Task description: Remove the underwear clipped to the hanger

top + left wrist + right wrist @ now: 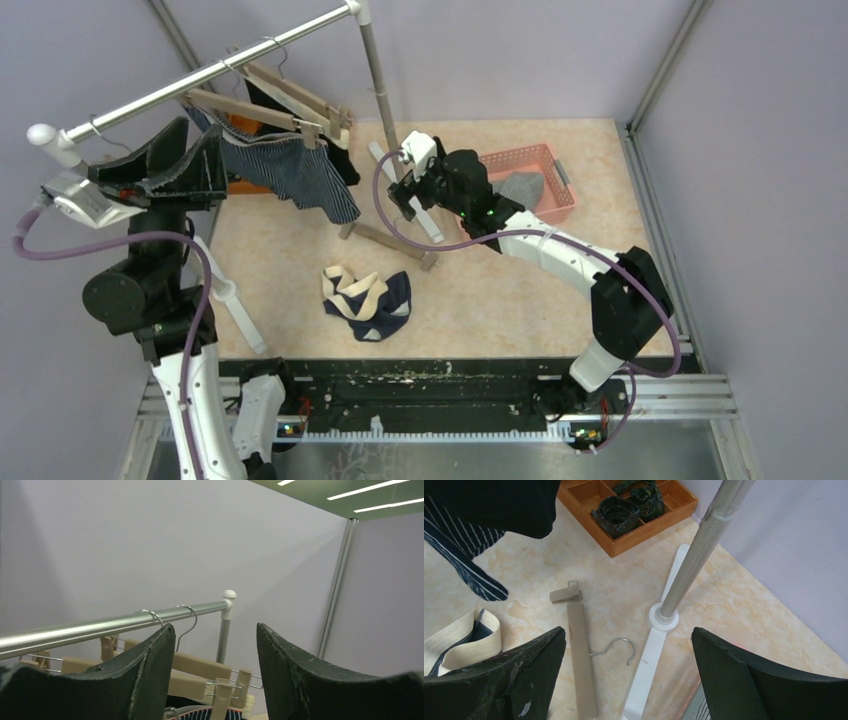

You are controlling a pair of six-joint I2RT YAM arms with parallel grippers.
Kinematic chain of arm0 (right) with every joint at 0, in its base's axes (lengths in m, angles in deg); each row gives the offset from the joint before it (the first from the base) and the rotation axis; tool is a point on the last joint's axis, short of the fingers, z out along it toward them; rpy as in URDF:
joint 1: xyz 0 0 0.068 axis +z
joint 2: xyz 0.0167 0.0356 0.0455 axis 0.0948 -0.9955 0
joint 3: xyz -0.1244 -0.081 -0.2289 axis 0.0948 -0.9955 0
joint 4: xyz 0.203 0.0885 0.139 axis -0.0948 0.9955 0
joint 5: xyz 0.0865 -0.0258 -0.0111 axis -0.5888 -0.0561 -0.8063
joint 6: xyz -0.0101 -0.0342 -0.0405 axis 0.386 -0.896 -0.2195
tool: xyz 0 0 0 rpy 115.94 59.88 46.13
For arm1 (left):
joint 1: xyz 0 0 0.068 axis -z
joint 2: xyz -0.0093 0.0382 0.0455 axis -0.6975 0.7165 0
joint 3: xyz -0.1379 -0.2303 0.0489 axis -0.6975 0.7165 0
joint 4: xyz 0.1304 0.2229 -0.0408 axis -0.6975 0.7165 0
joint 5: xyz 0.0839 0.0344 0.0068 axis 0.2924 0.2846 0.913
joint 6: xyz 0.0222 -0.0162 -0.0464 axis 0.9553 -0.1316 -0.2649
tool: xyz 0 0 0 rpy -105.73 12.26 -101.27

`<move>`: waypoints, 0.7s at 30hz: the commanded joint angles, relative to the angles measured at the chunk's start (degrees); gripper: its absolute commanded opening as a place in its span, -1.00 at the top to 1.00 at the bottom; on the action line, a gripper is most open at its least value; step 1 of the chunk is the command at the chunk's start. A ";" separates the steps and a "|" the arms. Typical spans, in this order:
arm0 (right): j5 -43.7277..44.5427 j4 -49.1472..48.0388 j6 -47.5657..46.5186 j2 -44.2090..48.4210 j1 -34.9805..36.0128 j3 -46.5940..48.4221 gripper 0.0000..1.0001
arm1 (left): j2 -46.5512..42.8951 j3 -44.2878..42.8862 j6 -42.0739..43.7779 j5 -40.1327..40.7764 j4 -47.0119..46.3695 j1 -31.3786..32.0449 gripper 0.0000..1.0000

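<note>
Navy-striped underwear (305, 172) hangs clipped to a wooden hanger (262, 112) on the metal rail (210, 75). Black underwear (342, 160) hangs behind it. My left gripper (203, 130) is open and empty, raised beside the striped underwear's left end, just under the rail. In the left wrist view the gripper (215, 680) frames the hangers (200, 667) and a strip of striped cloth (212, 714). My right gripper (408, 200) is open and empty, low by the rack's post (378, 80). The right wrist view shows the striped underwear (459, 545) and the black underwear (499, 500) at upper left.
Navy underwear with a beige waistband (368, 303) lies on the table. Grey underwear (520, 187) lies in a pink basket (560, 190). An empty hanger (581, 645) lies by the rack's white foot (649, 660). A wooden box (659, 522) holds rolled socks.
</note>
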 commanded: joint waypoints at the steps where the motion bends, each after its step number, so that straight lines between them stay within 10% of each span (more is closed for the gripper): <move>1: -0.90 -1.56 0.73 0.01 -0.16 2.81 -0.92 | 4.55 1.38 -4.16 2.31 -4.43 -0.18 -0.32; 21: -0.10 -1.73 0.25 -0.52 -0.16 3.18 -0.92 | 17.89 -1.42 -12.47 -4.96 -15.11 1.60 -0.32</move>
